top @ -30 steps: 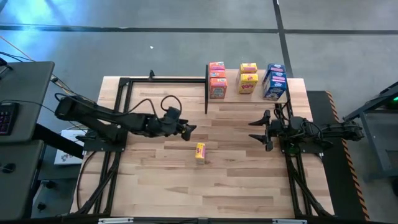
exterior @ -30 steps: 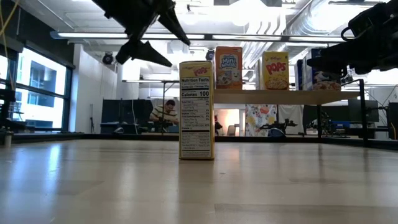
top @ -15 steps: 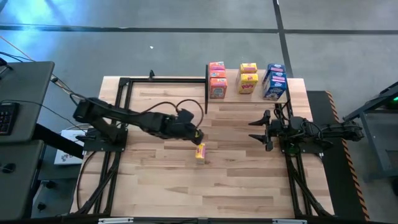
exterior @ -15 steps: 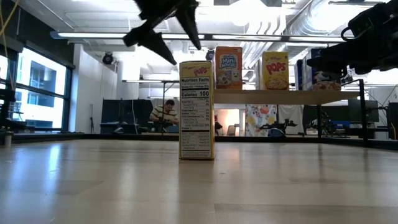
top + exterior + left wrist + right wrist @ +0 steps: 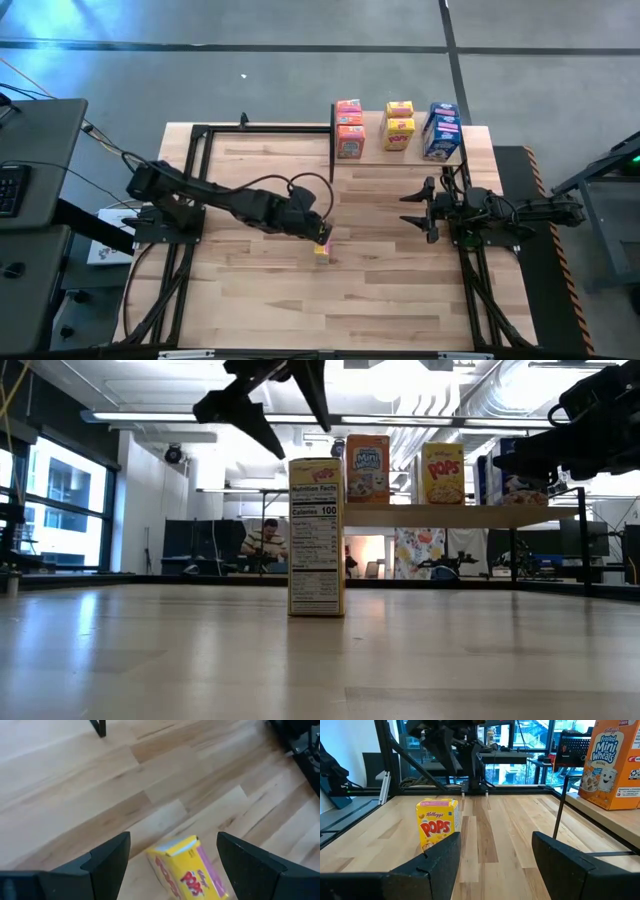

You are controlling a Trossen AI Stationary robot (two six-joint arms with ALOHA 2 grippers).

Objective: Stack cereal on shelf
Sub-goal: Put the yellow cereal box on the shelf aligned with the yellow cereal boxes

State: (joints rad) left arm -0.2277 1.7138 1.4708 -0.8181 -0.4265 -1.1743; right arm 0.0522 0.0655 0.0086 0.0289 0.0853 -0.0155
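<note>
Hovering directly above the lone yellow cereal box (image 5: pixel 321 246), the left gripper (image 5: pixel 318 226) is seen with its fingers (image 5: pixel 107 862) spread wide and nothing held between them. The box stands upright on the tabletop (image 5: pixel 260 290), roughly mid-table, well apart from the shelf (image 5: pixel 410 152). In the left wrist view, the top of the box is framed between the two fingers, slightly off centre and turned at an angle to them. In the low view, the fingertips are still clear of the box top, so no contact is made yet.

On the shelf, at the far right corner of the table, orange-pink boxes (image 5: pixel 349 128), yellow boxes (image 5: pixel 399 126) and blue boxes (image 5: pixel 440 131) are already set in three groups. The step in hand is judged to be the approach for picking up the last loose box.

The right gripper (image 5: pixel 417 209) is held idle near the right side of the table, its fingers parted and empty, facing the box.

For the next move, a straight descent is called for until the fingers straddle the box sides. Alignment with the narrow faces should be corrected first, since a skewed closure could tip the light box over.
</note>
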